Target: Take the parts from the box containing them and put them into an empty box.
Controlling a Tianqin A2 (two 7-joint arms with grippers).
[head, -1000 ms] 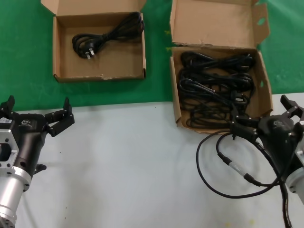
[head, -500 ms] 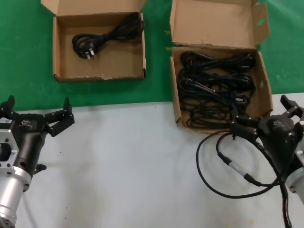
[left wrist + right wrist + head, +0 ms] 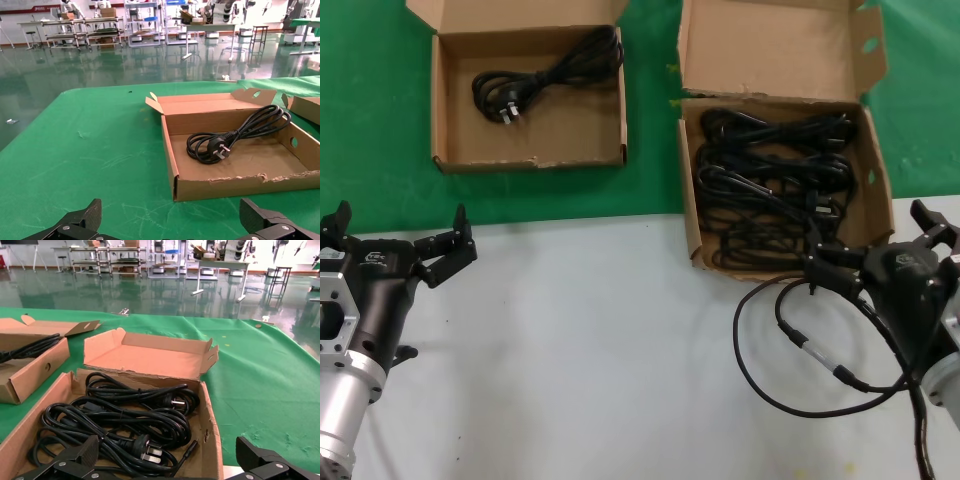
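From the head view, the larger corrugated cardboard box (image 3: 782,180) sits on green cloth (image 3: 370,120) at the right, its tall notched lid flap standing open, packed with tangled black rubber-coated power cords (image 3: 775,185). The smaller shallow box (image 3: 528,95) lies a narrow gap away to the left, holding a single looped cord (image 3: 545,75) with a chunky pronged plug. Nearer, the surface turns to a smooth pale grey table (image 3: 590,340). The left gripper (image 3: 395,245) rests over the grey at the left edge, fingers spread wide and holding nothing. The right gripper (image 3: 880,245) sits just before the larger box's near wall, fingers also wide apart and empty; a thin black cable with a silver connector (image 3: 810,345) loops on the table beside it.

The left wrist view faces the smaller box (image 3: 240,145); its cord (image 3: 235,135) lies coiled on the flat brown floor.

The right wrist view faces the larger box (image 3: 150,405), glossy cords (image 3: 125,420) heaped inside, plug prongs showing.
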